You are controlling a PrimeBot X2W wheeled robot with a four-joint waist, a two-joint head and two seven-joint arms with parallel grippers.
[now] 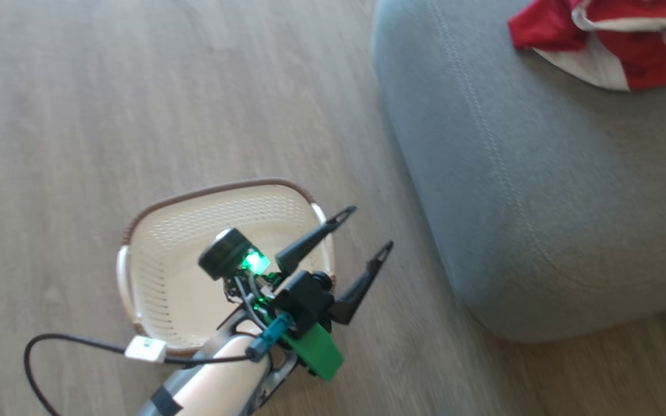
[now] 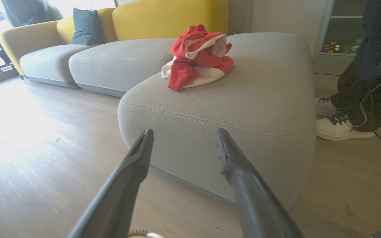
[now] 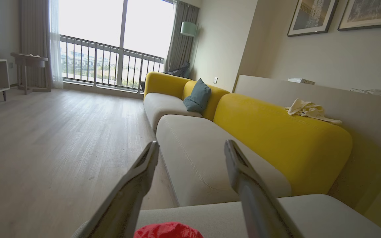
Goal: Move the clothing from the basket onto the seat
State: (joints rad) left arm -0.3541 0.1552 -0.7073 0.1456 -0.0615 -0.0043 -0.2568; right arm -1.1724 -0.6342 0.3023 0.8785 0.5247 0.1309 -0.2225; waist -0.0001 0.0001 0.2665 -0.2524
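The left gripper (image 1: 370,227) hung over the near right corner of the cream basket (image 1: 182,231), low in the middle of the head view. Its two dark fingers were spread wide with nothing between them, pointing up and to the right toward the grey seat (image 1: 541,202). What showed of the basket's inside was bare, though the forearm hid part of its floor.

The red and white clothing (image 1: 616,46) lay crumpled on the seat at the upper right corner of the frame, well apart from this gripper. In the left wrist view the heap sat above the fingertips and a little to the right, wider than it was tall.

The right gripper (image 3: 191,142) was also wide open and empty. Red fabric showed at the bottom edge of its view, just under its fingers, so that arm looked much the nearer to the clothing.

From this, the transfer seemed still to be done, with the clothing still on the seat.
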